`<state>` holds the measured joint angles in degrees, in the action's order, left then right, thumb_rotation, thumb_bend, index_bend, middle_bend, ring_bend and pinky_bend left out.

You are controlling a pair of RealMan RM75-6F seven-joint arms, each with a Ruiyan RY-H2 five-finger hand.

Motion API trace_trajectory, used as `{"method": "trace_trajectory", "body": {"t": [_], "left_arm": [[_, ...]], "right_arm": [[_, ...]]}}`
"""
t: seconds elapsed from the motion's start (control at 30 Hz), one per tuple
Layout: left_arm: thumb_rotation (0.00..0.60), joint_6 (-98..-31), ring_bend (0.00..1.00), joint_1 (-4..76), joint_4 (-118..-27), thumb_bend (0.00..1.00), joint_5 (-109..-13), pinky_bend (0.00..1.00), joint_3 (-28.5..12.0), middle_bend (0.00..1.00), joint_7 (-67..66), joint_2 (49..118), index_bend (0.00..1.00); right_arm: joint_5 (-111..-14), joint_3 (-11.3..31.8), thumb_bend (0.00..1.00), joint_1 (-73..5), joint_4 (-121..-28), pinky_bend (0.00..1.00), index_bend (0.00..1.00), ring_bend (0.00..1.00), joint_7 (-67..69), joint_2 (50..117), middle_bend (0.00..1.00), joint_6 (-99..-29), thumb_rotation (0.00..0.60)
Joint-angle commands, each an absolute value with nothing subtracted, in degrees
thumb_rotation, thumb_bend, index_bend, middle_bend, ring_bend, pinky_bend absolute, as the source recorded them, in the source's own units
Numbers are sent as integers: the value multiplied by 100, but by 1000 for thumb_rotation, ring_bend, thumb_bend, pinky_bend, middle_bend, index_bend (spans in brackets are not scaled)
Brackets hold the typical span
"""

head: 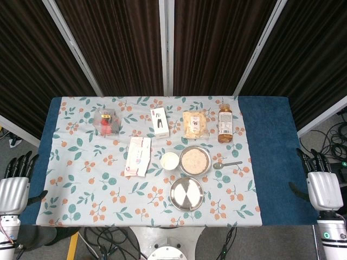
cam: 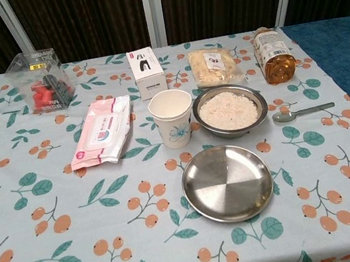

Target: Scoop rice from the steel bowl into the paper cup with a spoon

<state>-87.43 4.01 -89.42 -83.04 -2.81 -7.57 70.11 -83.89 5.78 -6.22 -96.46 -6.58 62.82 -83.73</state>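
A steel bowl (head: 194, 161) (cam: 230, 109) full of rice sits near the middle of the table. Just left of it stands an empty white paper cup (head: 169, 161) (cam: 173, 118), upright. The metal spoon (head: 227, 164) (cam: 302, 111) lies flat on the cloth right of the bowl, its handle pointing right. My left hand (head: 14, 181) hangs off the table's left edge with fingers apart, holding nothing. Off the right edge my right hand (head: 321, 181) is the same, empty and far from the spoon. Neither hand shows in the chest view.
An empty steel plate (head: 186, 193) (cam: 227, 183) lies in front of the bowl. A wipes pack (head: 137, 156) (cam: 102, 130) sits left of the cup. Along the back stand a clear box of red items (head: 106, 122), a small white box (head: 159, 122), a snack bag (head: 195, 124) and an amber bottle (head: 225, 124).
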Motion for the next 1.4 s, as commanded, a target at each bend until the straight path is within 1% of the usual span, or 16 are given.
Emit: {"method": "trace_trajectory", "body": {"t": [0.03,0.2,0.37,0.47,0.53,0.67,0.73,0.93,1.17,1.4], "left_arm": [[600,-8783,0,397,-8911,47,-8333,62,-300,68,-755,7041,73],[600,-8752,0,406,-8910,47,-8350,62,-301,68,-722,7025,73],[600,-8740,0,398,-8922,47,-8360,62,-294,68,-693,7016,73],[600,-8721,0,402,-8889,47,-8372,62,-290,68,-663,7020,73],[600,-8714,0,407,-8848,46,-8383,62,-291,68,-635,7031,73],[600,-8706,0,419,-8825,46,-8398,62,-305,68,-584,7029,73],[600,-8693,0,418,-8828,47,-8398,62,-299,68,-578,7017,73],[600,-8628,0,428,-8848,47,-8358,62,-301,68,-565,6998,73],[600,-8545,0,454,-8834,48,-8314,62,-309,68,-554,7005,73],[600,-8485,0,484,-8776,48,-8303,62,-316,68,-513,7038,73]], "right_arm": [[-8407,574,143,-623,-9657,101,39,11,-649,6277,191,-8384,600],[-8488,539,143,-639,-9695,118,40,25,-594,6266,196,-8369,600],[-8629,514,145,-774,-9752,128,41,34,-508,6249,205,-8200,600],[-8691,550,150,-1027,-9773,138,48,34,-502,6264,233,-7869,600],[-8621,616,150,-1298,-9734,149,88,42,-581,6330,264,-7475,600],[-8319,811,151,-1931,-9325,186,216,83,-628,6758,309,-6600,600],[-8168,880,152,-2228,-9013,189,262,95,-639,7043,319,-6203,600],[-7802,889,161,-2850,-7978,191,347,118,-760,7881,365,-5315,600],[-7693,819,161,-3144,-7069,191,428,137,-768,8568,425,-5045,600],[-7639,740,175,-3301,-6434,191,455,137,-718,9014,442,-4893,600]]}}
